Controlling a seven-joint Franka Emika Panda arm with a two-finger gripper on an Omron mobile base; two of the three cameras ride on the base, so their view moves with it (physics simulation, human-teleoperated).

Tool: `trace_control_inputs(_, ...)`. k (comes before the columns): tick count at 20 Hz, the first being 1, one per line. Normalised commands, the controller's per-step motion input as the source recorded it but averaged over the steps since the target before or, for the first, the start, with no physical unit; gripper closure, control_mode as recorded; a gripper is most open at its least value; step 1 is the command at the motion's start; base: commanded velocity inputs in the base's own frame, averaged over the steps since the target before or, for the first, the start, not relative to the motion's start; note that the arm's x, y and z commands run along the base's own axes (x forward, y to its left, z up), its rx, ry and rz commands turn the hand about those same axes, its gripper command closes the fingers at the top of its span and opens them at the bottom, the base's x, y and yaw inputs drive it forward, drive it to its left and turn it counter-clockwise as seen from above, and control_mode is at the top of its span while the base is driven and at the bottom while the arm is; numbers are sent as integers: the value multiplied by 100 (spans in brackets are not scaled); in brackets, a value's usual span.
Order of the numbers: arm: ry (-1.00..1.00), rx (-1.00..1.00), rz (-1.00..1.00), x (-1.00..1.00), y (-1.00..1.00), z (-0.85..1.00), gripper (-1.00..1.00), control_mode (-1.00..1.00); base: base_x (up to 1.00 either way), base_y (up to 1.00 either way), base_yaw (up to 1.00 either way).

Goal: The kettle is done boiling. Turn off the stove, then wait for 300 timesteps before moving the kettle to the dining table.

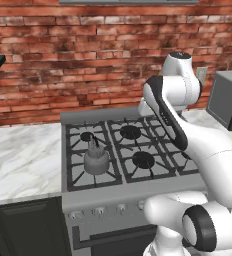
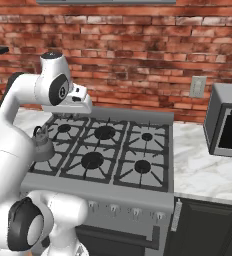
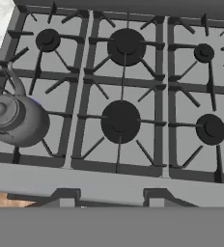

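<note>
The kettle (image 1: 96,159) sits on the front left burner of the stove (image 1: 133,117), upright, its thin dark handle standing above the rounded body. From the right base camera it shows at the left edge of the grates, partly behind the robot's own arm (image 2: 42,146); from the hand camera it lies at the far left, seen from above (image 3: 15,118). Nothing touches it.

The row of knobs (image 1: 99,212) along the stove's front panel is small, and I cannot tell from any view whether the burner under the kettle is on or off (no flame is plain, but a faint bluish fleck beside the kettle in the hand view could be one). So the first step, turning the stove off, cannot be counted as done.

The arm is folded high over the stove, its hand looking down on the six burners from above the front edge. The finger tips themselves are visible at the bottom of the hand view, standing wide apart with nothing between them; the kettle is clearly not in them.

Marble counter (image 1: 20,160) lies on either side of the stove, with a microwave (image 2: 227,122) at the right. By my judgement the task is at its very start or in the waiting stage: the kettle has not yet been lifted, and the carry to the dining table is all still left.
</note>
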Motion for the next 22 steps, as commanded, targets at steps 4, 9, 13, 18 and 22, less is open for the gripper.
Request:
trace_control_inputs(4, -3, -3, 0, -12, 15, 0, -100, -100, 0, 0, 0)
trace_control_inputs(9, -9, -13, 0, -25, 36, 0, -100, -100, 0, 0, 0)
trace_control_inputs(13, -12, -16, 0, -29, 36, 0, -100, -100, 0, 0, 0)
trace_control_inputs(18, -10, -16, 0, -24, 33, 0, -100, -100, 0, 0, 0)
trace_control_inputs(22, -2, -11, 1, -8, 37, 0, -100, -100, 0, 0, 0)
